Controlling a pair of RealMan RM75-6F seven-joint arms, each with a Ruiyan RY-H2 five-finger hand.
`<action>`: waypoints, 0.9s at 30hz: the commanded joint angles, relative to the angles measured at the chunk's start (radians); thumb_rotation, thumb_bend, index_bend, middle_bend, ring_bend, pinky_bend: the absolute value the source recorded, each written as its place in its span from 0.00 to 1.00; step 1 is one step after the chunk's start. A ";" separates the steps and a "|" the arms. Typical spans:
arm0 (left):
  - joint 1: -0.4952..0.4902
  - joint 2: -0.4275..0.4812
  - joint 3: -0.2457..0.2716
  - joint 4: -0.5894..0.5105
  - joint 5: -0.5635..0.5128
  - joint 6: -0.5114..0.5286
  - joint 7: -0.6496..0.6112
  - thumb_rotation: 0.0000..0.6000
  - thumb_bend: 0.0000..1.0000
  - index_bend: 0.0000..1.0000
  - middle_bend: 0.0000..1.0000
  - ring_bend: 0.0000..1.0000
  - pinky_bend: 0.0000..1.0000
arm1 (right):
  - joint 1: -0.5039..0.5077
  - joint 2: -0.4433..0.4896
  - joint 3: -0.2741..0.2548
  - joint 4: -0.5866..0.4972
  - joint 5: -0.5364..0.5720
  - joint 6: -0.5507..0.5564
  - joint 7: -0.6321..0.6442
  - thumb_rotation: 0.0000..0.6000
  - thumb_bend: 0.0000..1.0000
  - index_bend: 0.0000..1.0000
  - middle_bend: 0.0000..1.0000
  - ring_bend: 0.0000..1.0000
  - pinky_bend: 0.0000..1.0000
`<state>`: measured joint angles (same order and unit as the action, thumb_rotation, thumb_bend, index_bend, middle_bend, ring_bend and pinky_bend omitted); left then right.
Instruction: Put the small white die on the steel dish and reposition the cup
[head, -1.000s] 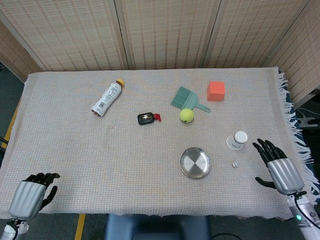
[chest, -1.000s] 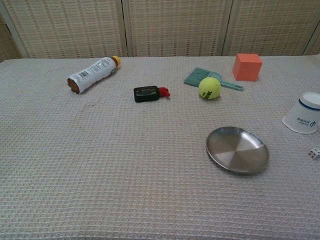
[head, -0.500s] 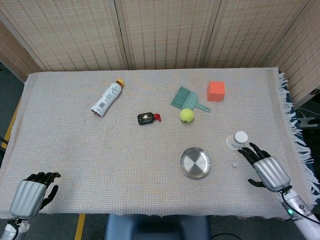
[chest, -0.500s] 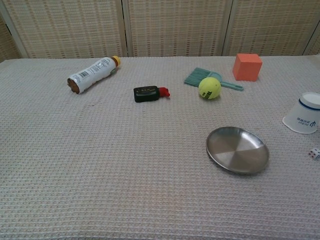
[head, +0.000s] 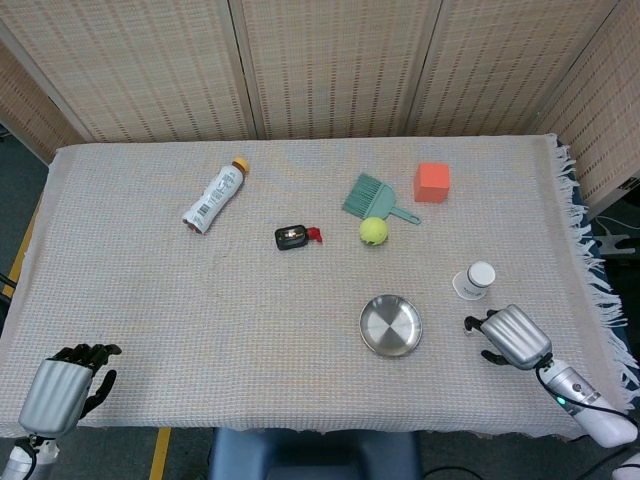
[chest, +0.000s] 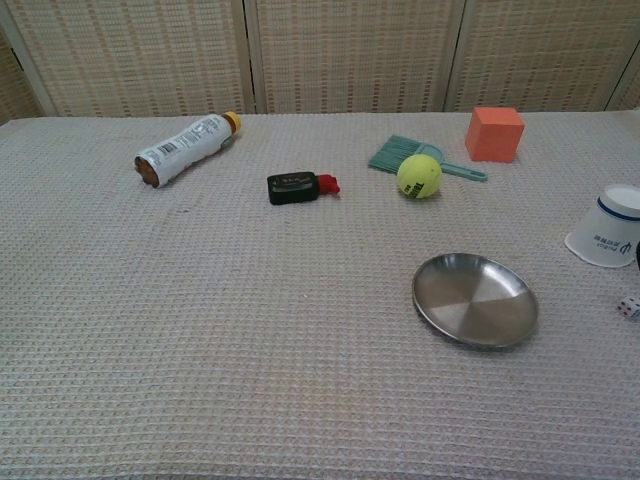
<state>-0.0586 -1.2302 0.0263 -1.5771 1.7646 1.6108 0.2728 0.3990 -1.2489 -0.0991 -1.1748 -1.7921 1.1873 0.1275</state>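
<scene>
The small white die (chest: 628, 307) lies on the cloth at the far right edge of the chest view, right of the empty steel dish (chest: 475, 300). In the head view my right hand (head: 508, 336) hovers right of the dish (head: 391, 325). Its fingers reach left and down over the die's spot and hide it, and they are apart, holding nothing. The white paper cup (head: 474, 280) with a blue band (chest: 608, 238) sits mouth-down and tilted, just behind that hand. My left hand (head: 62, 392) hovers at the front left table edge, holding nothing.
Further back lie a white bottle (head: 214, 196), a small black-and-red object (head: 293, 237), a tennis ball (head: 373, 231), a green brush (head: 370, 197) and an orange cube (head: 432, 182). The fringed cloth edge runs down the right side.
My right hand has moved left and inward from the table's right edge, turning its fingers down over the die. The die, cup, dish and left hand have not moved.
</scene>
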 joint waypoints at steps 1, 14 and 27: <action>0.000 0.000 0.000 0.001 0.001 0.002 -0.001 1.00 0.39 0.41 0.52 0.49 0.62 | 0.013 -0.013 -0.006 0.021 0.005 -0.015 0.022 1.00 0.18 0.41 0.73 0.62 0.87; -0.002 0.000 0.002 -0.001 -0.001 -0.003 -0.001 1.00 0.39 0.41 0.52 0.49 0.62 | 0.030 -0.012 0.001 0.014 0.097 -0.110 -0.020 1.00 0.25 0.35 0.74 0.63 0.89; -0.002 0.002 0.005 -0.003 0.000 -0.003 -0.007 1.00 0.39 0.41 0.52 0.49 0.62 | 0.055 -0.075 -0.004 0.093 0.135 -0.185 -0.011 1.00 0.25 0.36 0.75 0.64 0.89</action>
<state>-0.0609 -1.2281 0.0309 -1.5798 1.7648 1.6073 0.2654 0.4494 -1.3161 -0.1009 -1.0917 -1.6592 1.0086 0.1098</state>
